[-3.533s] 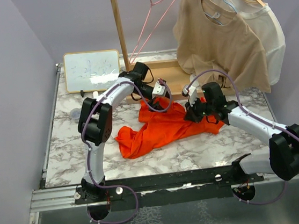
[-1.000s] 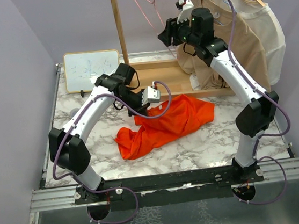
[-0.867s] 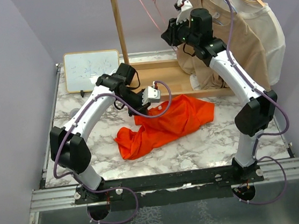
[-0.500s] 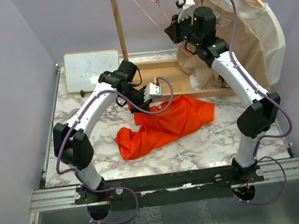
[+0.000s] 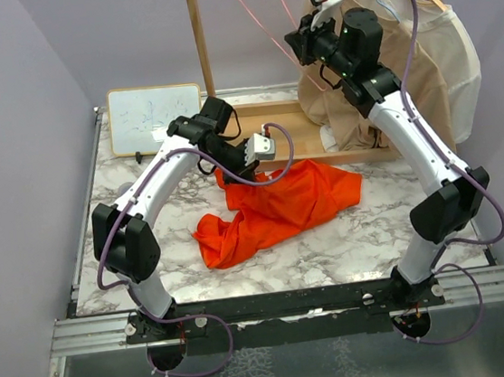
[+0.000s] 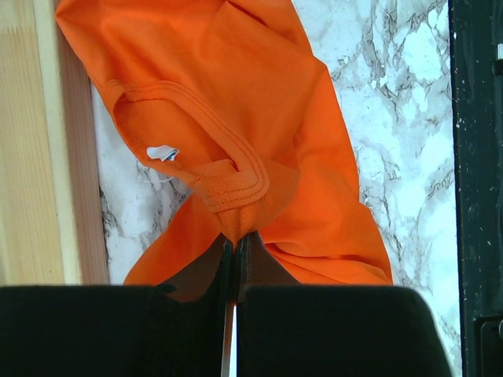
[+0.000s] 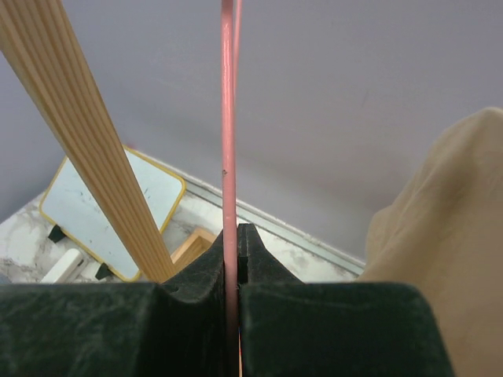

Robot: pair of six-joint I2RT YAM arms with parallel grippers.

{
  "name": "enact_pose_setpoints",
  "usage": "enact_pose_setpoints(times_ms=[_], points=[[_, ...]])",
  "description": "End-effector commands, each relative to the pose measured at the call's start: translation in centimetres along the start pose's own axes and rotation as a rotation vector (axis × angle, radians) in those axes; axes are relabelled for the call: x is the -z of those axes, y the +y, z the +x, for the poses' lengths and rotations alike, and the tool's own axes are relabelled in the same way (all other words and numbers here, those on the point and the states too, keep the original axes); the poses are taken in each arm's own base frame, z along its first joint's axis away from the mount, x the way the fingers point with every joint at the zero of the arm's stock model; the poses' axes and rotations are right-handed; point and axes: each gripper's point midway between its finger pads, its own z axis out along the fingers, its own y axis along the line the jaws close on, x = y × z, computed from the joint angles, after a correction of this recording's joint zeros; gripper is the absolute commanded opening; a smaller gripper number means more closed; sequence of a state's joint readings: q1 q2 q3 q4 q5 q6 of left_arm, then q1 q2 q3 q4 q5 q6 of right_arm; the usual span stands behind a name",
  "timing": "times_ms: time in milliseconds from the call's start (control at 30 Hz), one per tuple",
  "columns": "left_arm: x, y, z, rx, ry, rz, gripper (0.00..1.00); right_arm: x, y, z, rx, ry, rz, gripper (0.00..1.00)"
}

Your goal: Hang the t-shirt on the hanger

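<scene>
The bright orange-red short-sleeved cloth t-shirt [image 5: 286, 205] is lying crumpled on the white marble table [image 5: 349, 241], right in front of the wooden clothes rack [image 5: 201, 49]. The left gripper [image 6: 236, 243] has its jaws pinched tight on the ribbed neck band, holding that bit up next to the rack's base. The right gripper [image 7: 233, 236] is way up near the top rail, jaws clamped on the thin pink wire hanger [image 7: 228, 118], beside a hanging tan t-shirt [image 7: 448, 236]. Can't tell if the hook's on the rail.
</scene>
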State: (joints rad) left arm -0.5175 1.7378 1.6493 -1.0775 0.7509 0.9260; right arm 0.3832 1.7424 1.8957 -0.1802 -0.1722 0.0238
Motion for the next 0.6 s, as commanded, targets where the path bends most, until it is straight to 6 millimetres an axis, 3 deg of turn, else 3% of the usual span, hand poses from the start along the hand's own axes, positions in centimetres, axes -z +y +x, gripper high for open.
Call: enact_pose_setpoints(times_ms=[0, 233, 367, 567], points=[[-0.2, 0.3, -1.0, 0.002, -0.039, 0.009, 0.0, 1.8, 0.1, -5.5, 0.04, -0.14, 0.017, 0.01], [0.2, 1.0, -1.3, 0.003, -0.041, -0.034, 0.0, 3.2, 0.5, -4.9, 0.033, -0.094, 0.007, 0.01], [0.9, 2.2, -1.2, 0.003, -0.04, -0.101, 0.0, 5.9, 0.8, -5.5, 0.038, -0.094, 0.012, 0.01], [2.4, 3.5, -1.5, -0.002, -0.062, -0.2, 0.0, 9.7, 1.3, -4.6, 0.033, -0.04, 0.019, 0.01]])
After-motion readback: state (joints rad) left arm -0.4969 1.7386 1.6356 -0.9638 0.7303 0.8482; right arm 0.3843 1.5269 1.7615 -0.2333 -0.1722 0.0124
